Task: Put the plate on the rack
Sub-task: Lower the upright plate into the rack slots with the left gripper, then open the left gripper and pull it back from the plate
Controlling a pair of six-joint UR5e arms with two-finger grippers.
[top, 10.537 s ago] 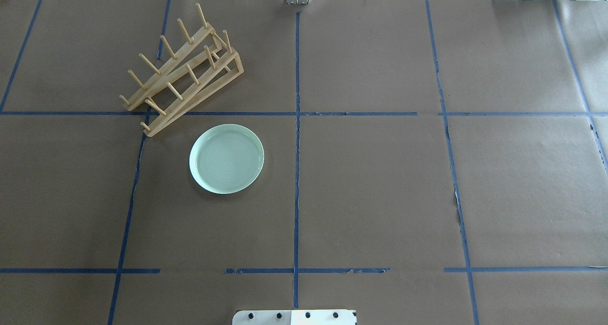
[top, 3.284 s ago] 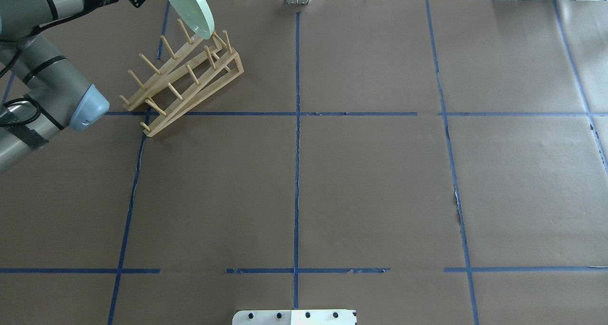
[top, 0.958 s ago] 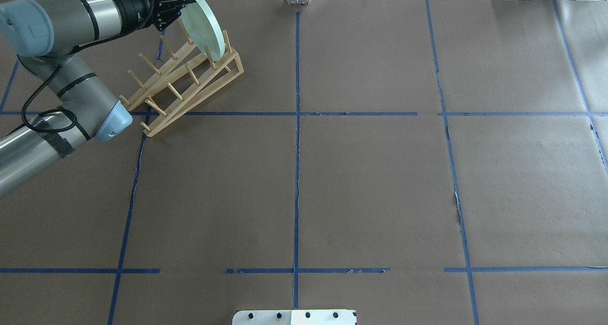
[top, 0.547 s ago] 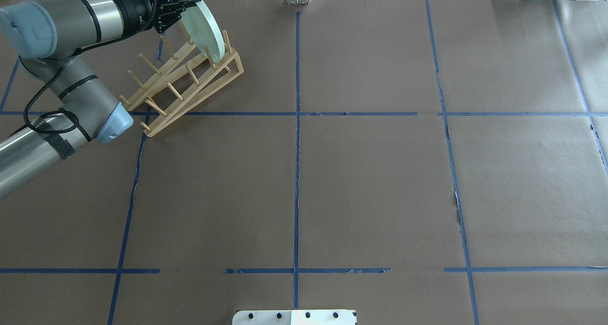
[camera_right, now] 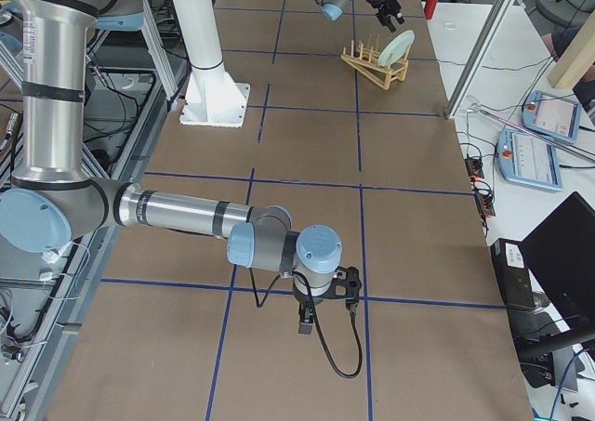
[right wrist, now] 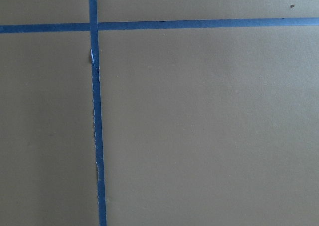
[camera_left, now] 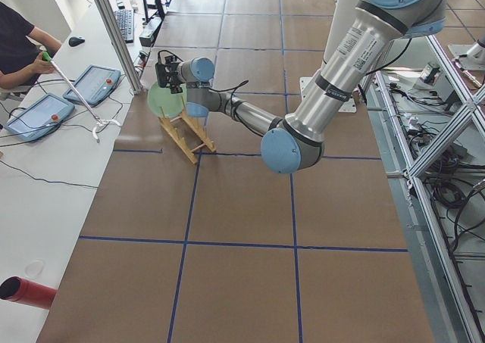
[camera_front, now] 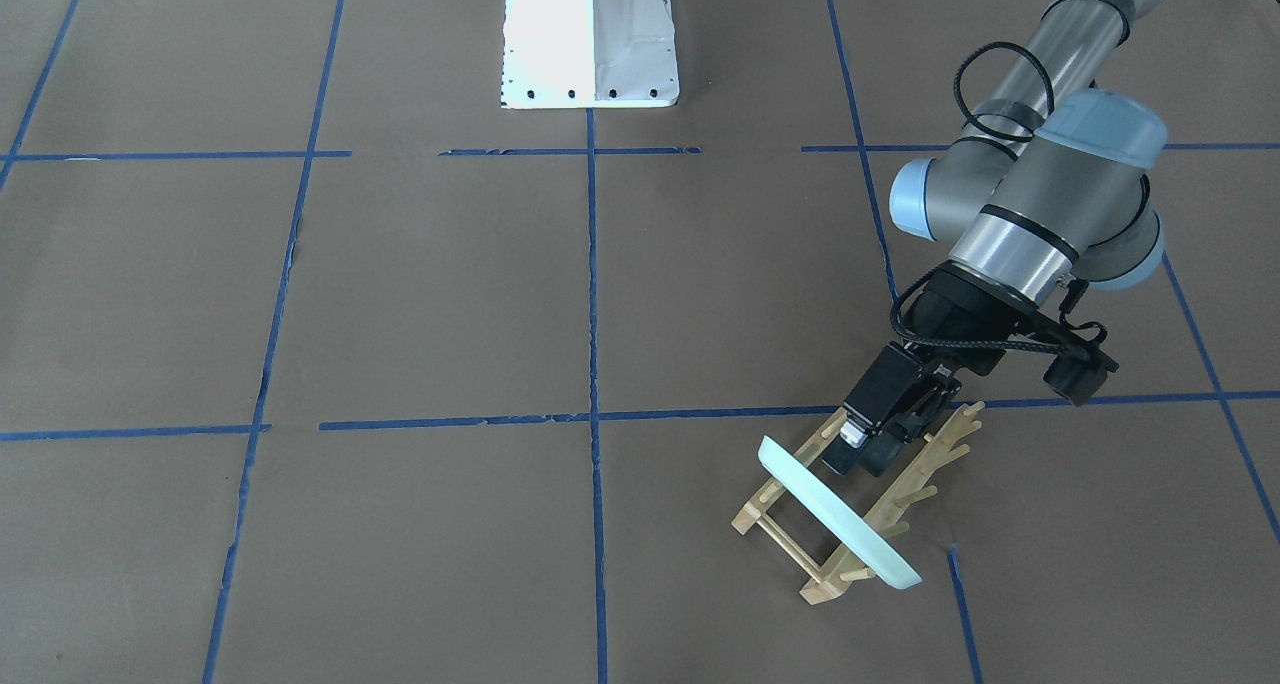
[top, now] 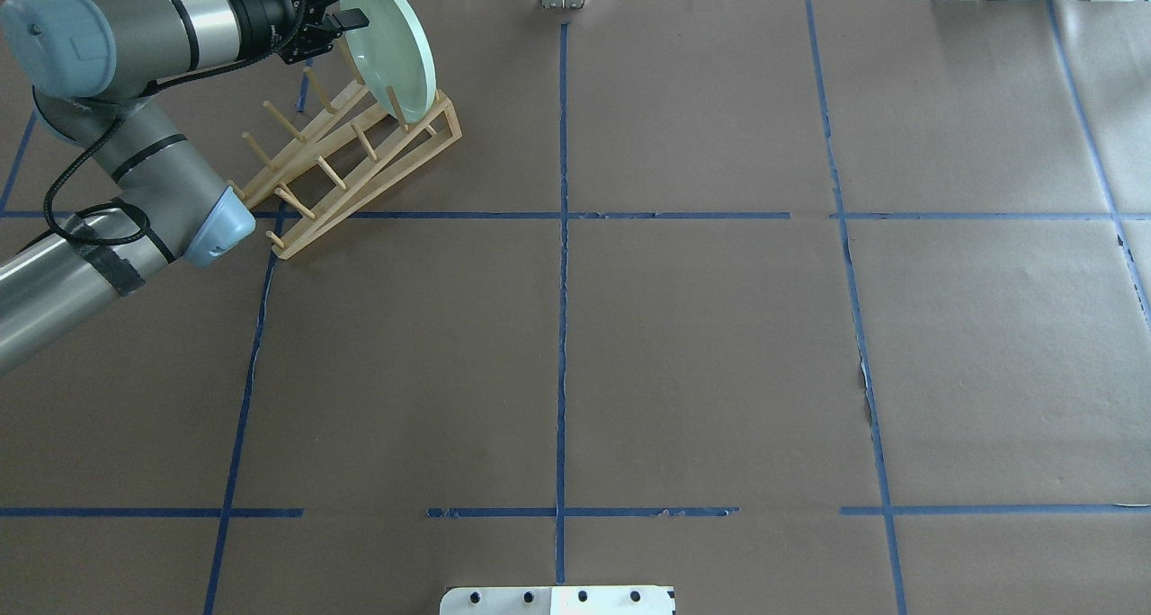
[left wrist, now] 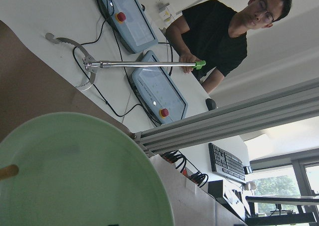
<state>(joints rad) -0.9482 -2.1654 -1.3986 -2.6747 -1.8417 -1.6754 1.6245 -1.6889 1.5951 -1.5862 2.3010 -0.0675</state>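
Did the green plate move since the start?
Yes. The plate lay flat on the table on the rack's near side; now it stands on edge at the rack's far end.

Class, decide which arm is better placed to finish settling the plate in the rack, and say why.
Left. The left gripper is right at the plate, which stands on edge in the rack; the right gripper hangs over the table, far from both.
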